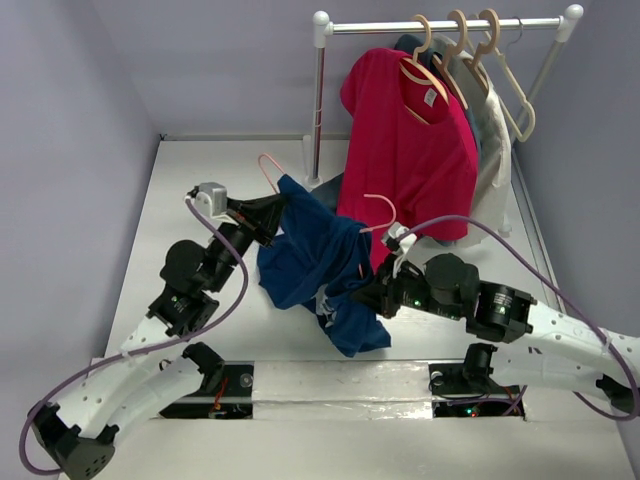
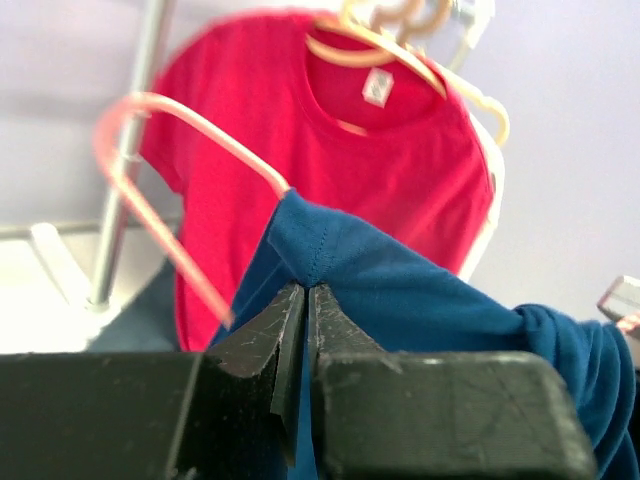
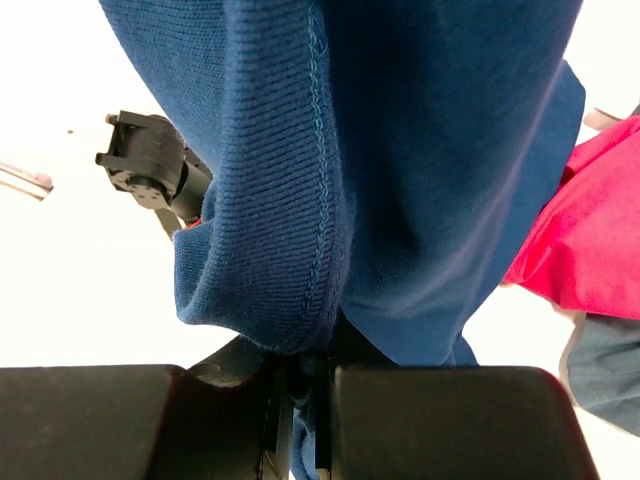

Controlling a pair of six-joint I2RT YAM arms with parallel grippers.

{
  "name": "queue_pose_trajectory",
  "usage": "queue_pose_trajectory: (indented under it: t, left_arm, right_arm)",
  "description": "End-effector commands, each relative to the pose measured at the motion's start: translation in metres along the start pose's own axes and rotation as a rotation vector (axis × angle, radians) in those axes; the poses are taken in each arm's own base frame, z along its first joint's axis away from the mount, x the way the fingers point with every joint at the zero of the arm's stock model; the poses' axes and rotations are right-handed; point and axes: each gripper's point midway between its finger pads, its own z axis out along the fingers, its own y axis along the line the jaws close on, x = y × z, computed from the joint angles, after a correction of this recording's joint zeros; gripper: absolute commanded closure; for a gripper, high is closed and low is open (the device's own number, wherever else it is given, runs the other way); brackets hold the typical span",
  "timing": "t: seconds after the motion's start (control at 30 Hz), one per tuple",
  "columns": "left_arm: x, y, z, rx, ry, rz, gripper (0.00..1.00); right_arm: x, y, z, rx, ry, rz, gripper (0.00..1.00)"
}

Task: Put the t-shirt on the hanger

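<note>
The navy t-shirt (image 1: 310, 255) hangs bunched above the table between my two grippers. My left gripper (image 1: 278, 212) is shut on a fold of its upper left edge; in the left wrist view the jaws (image 2: 306, 290) pinch blue cloth (image 2: 400, 290). My right gripper (image 1: 362, 292) is shut on the shirt's lower right part; in the right wrist view a hemmed fold (image 3: 400, 150) runs down into the closed jaws (image 3: 305, 360). The thin pink hanger (image 1: 268, 168) sticks out of the shirt at the upper left as a loop (image 2: 150, 110). A pink curve (image 1: 384, 208) shows at the right. The rest is hidden by cloth.
A white clothes rack (image 1: 320, 100) stands at the back. It carries a red t-shirt (image 1: 405, 150), beige hangers (image 1: 460, 50) and a white garment (image 1: 495, 150). The red shirt hangs just behind the navy one (image 2: 330, 150). Walls close in on both sides.
</note>
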Motion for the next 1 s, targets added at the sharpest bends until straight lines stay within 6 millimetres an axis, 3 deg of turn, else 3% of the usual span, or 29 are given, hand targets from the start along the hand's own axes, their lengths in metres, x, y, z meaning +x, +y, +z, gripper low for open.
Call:
queue_pose_trajectory:
  t: [0.0, 0.23, 0.27, 0.33, 0.37, 0.53, 0.57, 0.67, 0.77, 0.97]
  left_arm:
    - [-0.037, 0.006, -0.006, -0.06, -0.133, 0.01, 1.0]
    - [-0.082, 0.046, -0.016, -0.35, -0.254, -0.009, 1.0]
    - [-0.085, 0.06, -0.015, -0.429, -0.264, 0.003, 1.0]
    - [-0.102, 0.065, -0.015, -0.498, -0.279, 0.029, 1.0]
    - [-0.102, 0.079, -0.012, -0.578, -0.274, 0.05, 1.0]
    - [-0.129, 0.104, 0.007, -0.707, -0.265, 0.138, 1.0]
    - [-0.125, 0.119, 0.015, -0.731, -0.243, 0.153, 1.0]
    - [-0.122, 0.139, 0.024, -0.727, -0.216, 0.14, 1.0]
    - [-0.12, 0.166, 0.019, -0.781, -0.194, 0.149, 1.0]
    - [-0.096, 0.182, 0.012, -0.799, -0.139, 0.092, 1.0]
  right_arm:
    - [-0.02, 0.009, -0.01, -0.034, -0.072, 0.015, 1.0]
    - [-0.006, 0.006, -0.007, -0.017, 0.016, -0.001, 1.0]
    - [-0.004, 0.005, -0.009, -0.011, 0.032, -0.001, 1.0]
    - [-0.001, 0.004, -0.012, -0.003, 0.045, 0.002, 1.0]
    - [0.001, 0.003, -0.016, 0.002, 0.058, 0.001, 1.0]
    - [0.006, 0.011, -0.03, -0.045, 0.107, -0.012, 1.0]
    - [0.009, 0.01, -0.033, -0.04, 0.123, -0.013, 1.0]
    - [0.003, 0.01, -0.046, -0.03, 0.116, -0.018, 1.0]
    - [-0.006, 0.009, -0.059, -0.02, 0.086, -0.025, 1.0]
    - [-0.041, 0.011, -0.087, 0.005, -0.018, -0.048, 1.0]
